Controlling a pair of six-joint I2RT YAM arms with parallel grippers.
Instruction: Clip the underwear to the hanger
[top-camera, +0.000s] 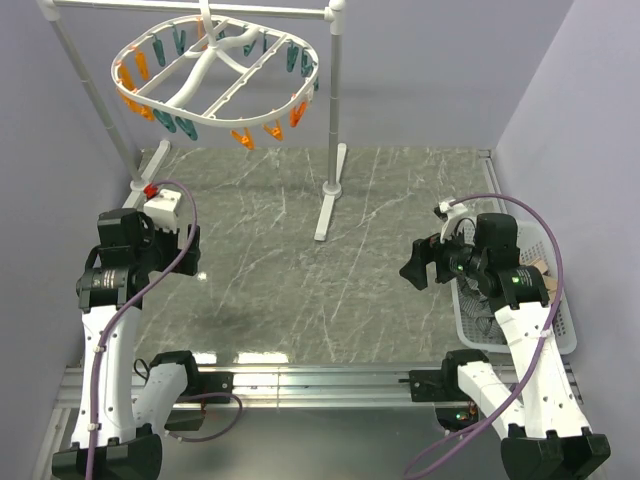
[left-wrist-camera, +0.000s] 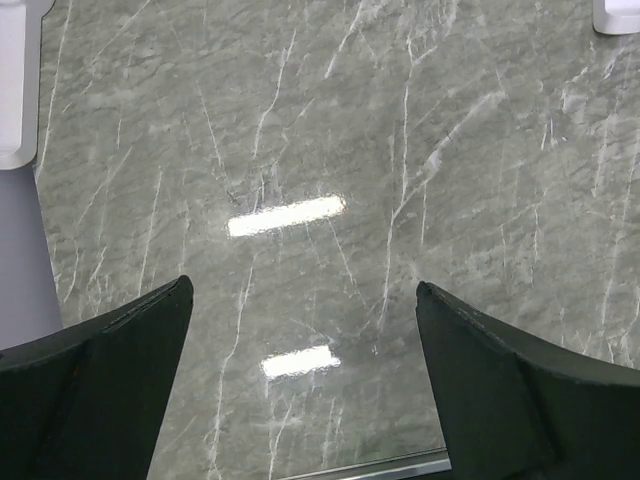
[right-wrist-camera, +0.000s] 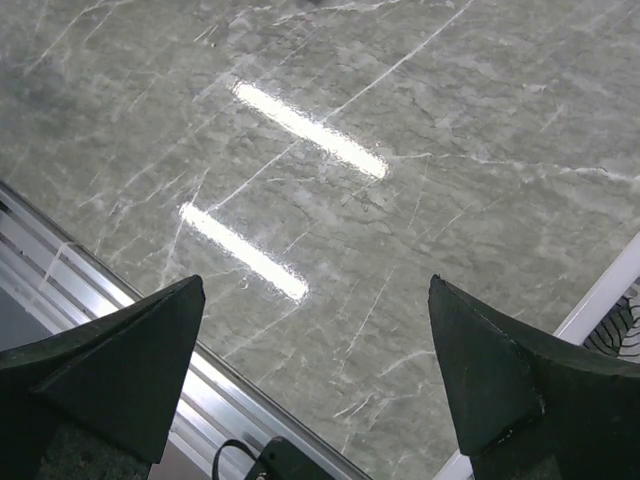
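The hanger (top-camera: 215, 75), a white oval ring with orange and teal clothespins along its rim, hangs from a white rail at the back left. The underwear looks to be the grey patterned cloth in the basket. My left gripper (top-camera: 190, 250) is open and empty, well above the marble table at the left; its wrist view (left-wrist-camera: 305, 290) shows only bare table between the jaws. My right gripper (top-camera: 415, 268) is open and empty at the right, beside the basket; its wrist view (right-wrist-camera: 315, 285) shows bare table and the near metal edge.
A white pole stand (top-camera: 332, 120) carries the rail; its feet rest on the table at centre (top-camera: 326, 215) and at left (top-camera: 150, 170). A white mesh basket (top-camera: 560, 330) sits at the right edge, partly under my right arm. Grey walls close in left, back and right.
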